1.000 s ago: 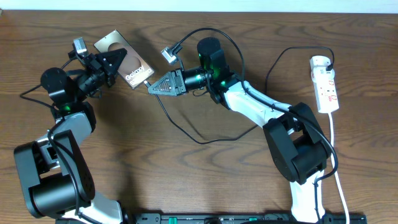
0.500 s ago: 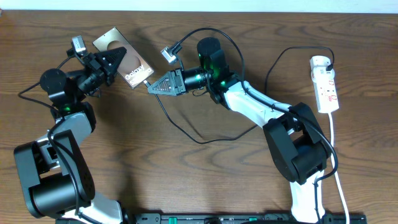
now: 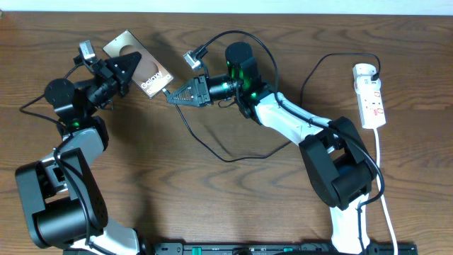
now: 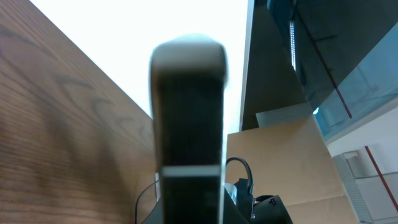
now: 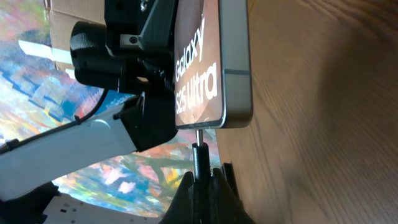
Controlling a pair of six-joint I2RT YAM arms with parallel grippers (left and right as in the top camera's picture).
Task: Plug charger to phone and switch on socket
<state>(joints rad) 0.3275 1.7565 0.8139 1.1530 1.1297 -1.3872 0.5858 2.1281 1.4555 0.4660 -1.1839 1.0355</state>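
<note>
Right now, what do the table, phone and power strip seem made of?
Brown table: wood or wood-look laminate, matte, grain lines visible. Flat tan-brown phone: edge frame looks like brushed metal with soft sheen; printed face smooth. Narrow white power strip: probably moulded plastic, given its uniform white and rounded end.

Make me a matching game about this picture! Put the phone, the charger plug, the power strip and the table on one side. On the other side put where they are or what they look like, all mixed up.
Things:
1. phone
2. charger plug
3. power strip
4. table

Clues:
A. white with red marks, lying far to the right, away from both arms
B. brown wood
C. pinched in the right fingers, tip at the phone's bottom edge
D. clamped in the left fingers

Pairs: 1-D, 2-C, 3-A, 4-B
</note>
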